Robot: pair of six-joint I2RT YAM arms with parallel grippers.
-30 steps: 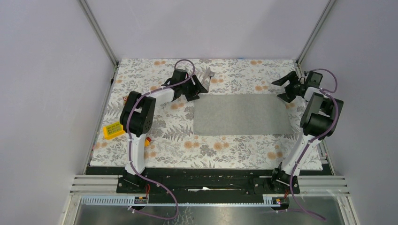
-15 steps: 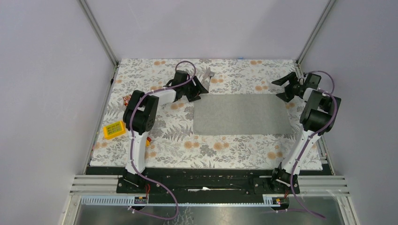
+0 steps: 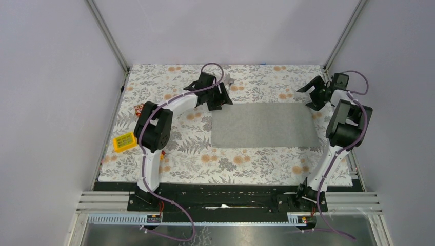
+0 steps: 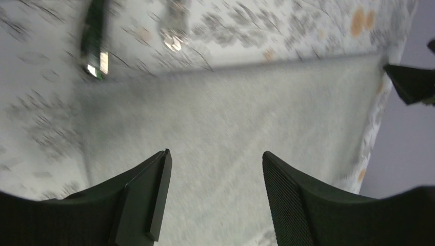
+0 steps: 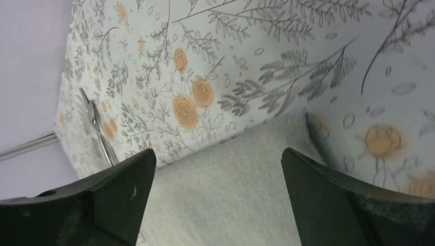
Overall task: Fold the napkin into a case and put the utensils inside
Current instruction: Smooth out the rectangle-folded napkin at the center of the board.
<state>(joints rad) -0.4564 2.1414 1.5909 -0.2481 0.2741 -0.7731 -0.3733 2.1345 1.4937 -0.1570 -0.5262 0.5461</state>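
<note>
I see left end effector (image 4: pixel 215 152) shifted right, now over far-left corner of napkin (image 3: pixel 263 124), jaws spread, empty. Right end effector (image 5: pixel 218 151) spread, empty, over far-right corner. Napkin flat, unfolded, right of desk (image 3: pixel 169 154) centre. Utensils (image 5: pixel 98 128) by desk's far edge.

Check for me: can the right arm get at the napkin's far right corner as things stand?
Probably yes. The right gripper is open beside that corner of the napkin, and its wrist view shows the corner lying flat just ahead, with nothing on it.
</note>
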